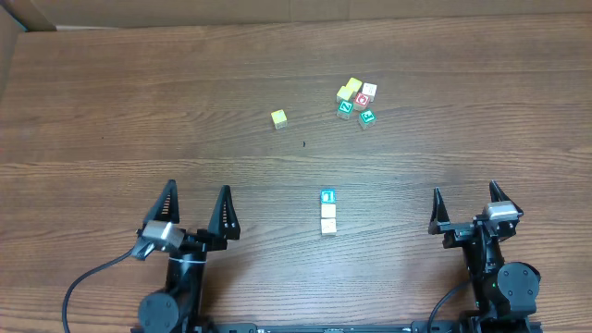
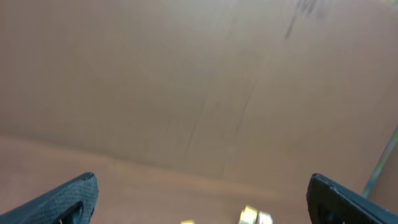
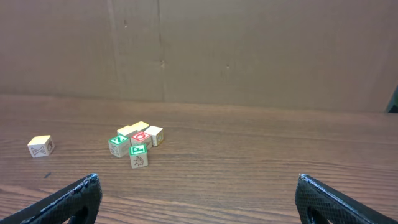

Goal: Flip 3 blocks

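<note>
**Overhead.** Table (image 1: pixel 111 102): matte brown top with a long wood grain. Three small wooden cubes sit in a short straight column near mid-table, set close edge to edge. The blue-faced block (image 1: pixel 327 196) is farthest from the arms, the pale yellow block (image 1: pixel 327 211) is in the middle, and the cream-white block (image 1: pixel 327 226) is nearest. The column lies between the two arms, apart from both. The print on the faces is too small to read. Left gripper (image 1: pixel 196 211) and right gripper (image 1: pixel 465 208): black tapered fingers, spread wide, nothing between them. Farther up the table is a cluster of cubes (image 1: pixel 356 100) with green and red marks. A lone yellow cube (image 1: pixel 278 118) sits apart from it.

**Left wrist.** Blurred. Tan cardboard wall (image 2: pixel 186 74) with faint creases. Dark fingertips (image 2: pixel 68 202) sit in the bottom corners, wide apart and cut off by the frame. Pale cube shapes at the bottom edge are clipped; cannot tell which they are.

**Right wrist.** Sharp. Dark grainy fingertips (image 3: pixel 74 199) sit in the bottom corners, wide and empty. The cluster and the lone cube sit ahead on the wood grain.
</note>
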`<action>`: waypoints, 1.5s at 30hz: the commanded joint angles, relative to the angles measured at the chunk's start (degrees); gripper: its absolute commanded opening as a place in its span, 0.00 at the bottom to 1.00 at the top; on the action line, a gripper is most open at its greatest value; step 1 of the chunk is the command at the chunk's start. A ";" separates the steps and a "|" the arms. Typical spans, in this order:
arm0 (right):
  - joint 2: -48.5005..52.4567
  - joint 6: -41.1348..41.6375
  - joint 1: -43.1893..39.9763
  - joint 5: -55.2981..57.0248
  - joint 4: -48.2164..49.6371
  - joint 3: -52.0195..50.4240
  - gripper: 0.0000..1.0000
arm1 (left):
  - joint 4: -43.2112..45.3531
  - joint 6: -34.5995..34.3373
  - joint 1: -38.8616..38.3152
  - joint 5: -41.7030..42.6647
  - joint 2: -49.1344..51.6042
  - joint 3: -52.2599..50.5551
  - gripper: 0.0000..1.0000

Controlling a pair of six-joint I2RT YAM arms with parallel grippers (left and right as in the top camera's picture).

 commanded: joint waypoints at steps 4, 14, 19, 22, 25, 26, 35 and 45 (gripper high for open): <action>-0.52 -0.22 -0.26 0.66 0.28 -0.59 1.00 | -11.61 6.73 0.28 -1.14 -0.37 -0.26 1.00; -0.52 -0.22 -0.26 0.66 0.31 -0.59 1.00 | -18.80 19.23 0.31 -0.07 -0.37 -0.26 1.00; -0.52 -0.22 -0.26 0.66 0.28 -0.59 1.00 | -18.80 19.23 0.33 -0.07 -0.37 -0.26 1.00; -0.52 -0.22 -0.26 0.66 0.28 -0.59 1.00 | -18.80 19.23 0.31 -0.07 -0.35 -0.26 1.00; -0.52 -0.22 -0.26 0.66 0.28 -0.59 1.00 | -18.80 19.23 0.31 -0.09 -0.33 -0.26 1.00; -0.52 -0.22 -0.26 0.66 0.28 -0.59 1.00 | -18.80 19.23 0.31 -0.07 -0.33 -0.26 1.00; -0.52 -0.22 -0.26 0.66 0.28 -0.59 1.00 | -18.80 19.23 0.31 -0.07 -0.33 -0.26 1.00; -0.52 -0.22 -0.26 0.66 0.28 -0.59 1.00 | -18.80 19.23 0.31 -0.07 -0.33 -0.26 1.00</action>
